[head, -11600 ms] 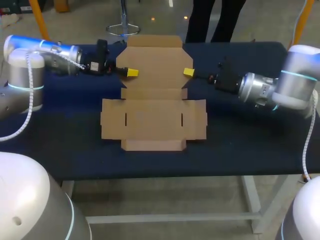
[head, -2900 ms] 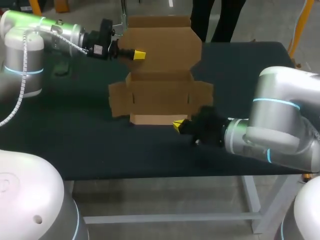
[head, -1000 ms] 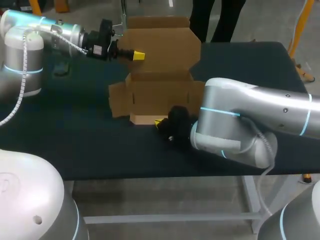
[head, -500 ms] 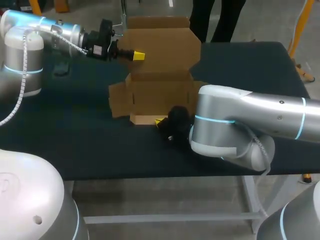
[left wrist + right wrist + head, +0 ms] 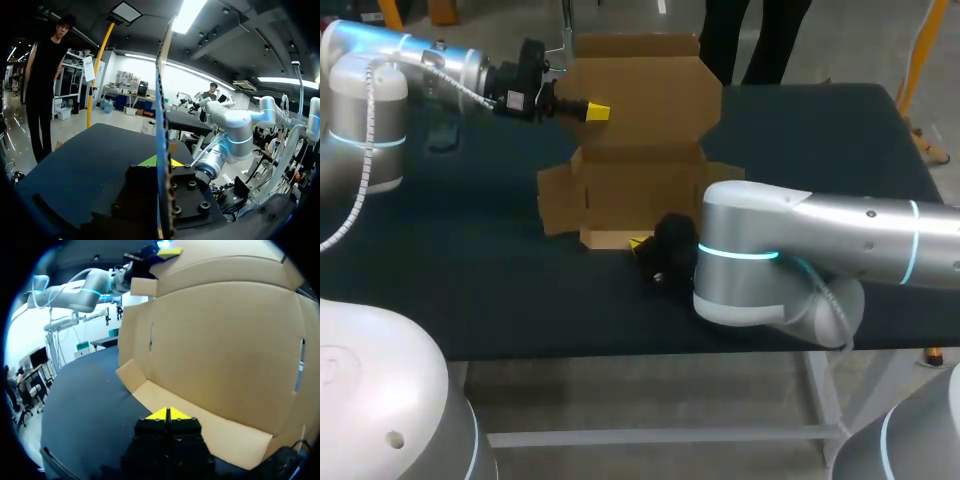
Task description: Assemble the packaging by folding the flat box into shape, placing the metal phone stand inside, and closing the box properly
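The cardboard box sits partly folded in the middle of the table, open side up. Its lid panel stands upright at the far side. The left side flap sticks out in plain sight, but the right side of the box is partly hidden behind the right arm, which crosses in front of it. The inside floor of the box can be made out from the head view.

The left gripper is at the lid panel's upper left edge. In the left wrist view the card is seen edge-on, running between the two yellow tips, and both appear to be clamped on it. The right gripper lies low at the box's near edge, its body mostly covered by its own arm. In the right wrist view its yellow tips are pressed together with nothing between them, just short of the front flap, which lies flat on the dark table cloth.
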### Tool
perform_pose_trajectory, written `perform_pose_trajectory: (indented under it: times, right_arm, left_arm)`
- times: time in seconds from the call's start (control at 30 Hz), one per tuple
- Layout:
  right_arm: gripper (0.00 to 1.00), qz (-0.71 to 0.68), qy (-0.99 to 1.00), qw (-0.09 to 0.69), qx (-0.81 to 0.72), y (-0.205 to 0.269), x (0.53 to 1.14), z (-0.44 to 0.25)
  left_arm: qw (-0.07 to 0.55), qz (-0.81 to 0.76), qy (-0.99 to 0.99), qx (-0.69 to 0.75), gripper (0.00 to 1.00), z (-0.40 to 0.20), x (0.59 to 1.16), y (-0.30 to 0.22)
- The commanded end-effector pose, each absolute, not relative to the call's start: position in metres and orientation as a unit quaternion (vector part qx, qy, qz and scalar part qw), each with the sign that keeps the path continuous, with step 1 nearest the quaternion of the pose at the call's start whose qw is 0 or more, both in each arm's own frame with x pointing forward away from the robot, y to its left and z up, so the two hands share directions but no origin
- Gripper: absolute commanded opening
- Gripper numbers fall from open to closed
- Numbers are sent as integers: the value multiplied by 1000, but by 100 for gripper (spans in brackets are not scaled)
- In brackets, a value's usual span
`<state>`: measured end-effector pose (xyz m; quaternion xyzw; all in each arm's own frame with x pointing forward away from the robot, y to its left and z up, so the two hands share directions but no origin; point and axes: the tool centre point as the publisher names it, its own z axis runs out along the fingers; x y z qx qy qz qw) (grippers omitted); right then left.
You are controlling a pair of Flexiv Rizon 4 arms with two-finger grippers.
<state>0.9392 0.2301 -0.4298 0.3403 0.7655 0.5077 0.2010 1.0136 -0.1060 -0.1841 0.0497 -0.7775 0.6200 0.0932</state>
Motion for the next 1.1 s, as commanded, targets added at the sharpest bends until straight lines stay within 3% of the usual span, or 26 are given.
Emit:
perform_pose_trajectory:
  times: [0.03, 1.1]
  right_arm:
    - [0, 502, 760, 218, 350, 234, 940, -439]
    - [0, 502, 760, 218, 350, 234, 940, -439]
  left_arm:
    - [95, 620, -778, 48, 0, -184, 1014, -105]
    - [93, 612, -783, 56, 0, -195, 968, -115]
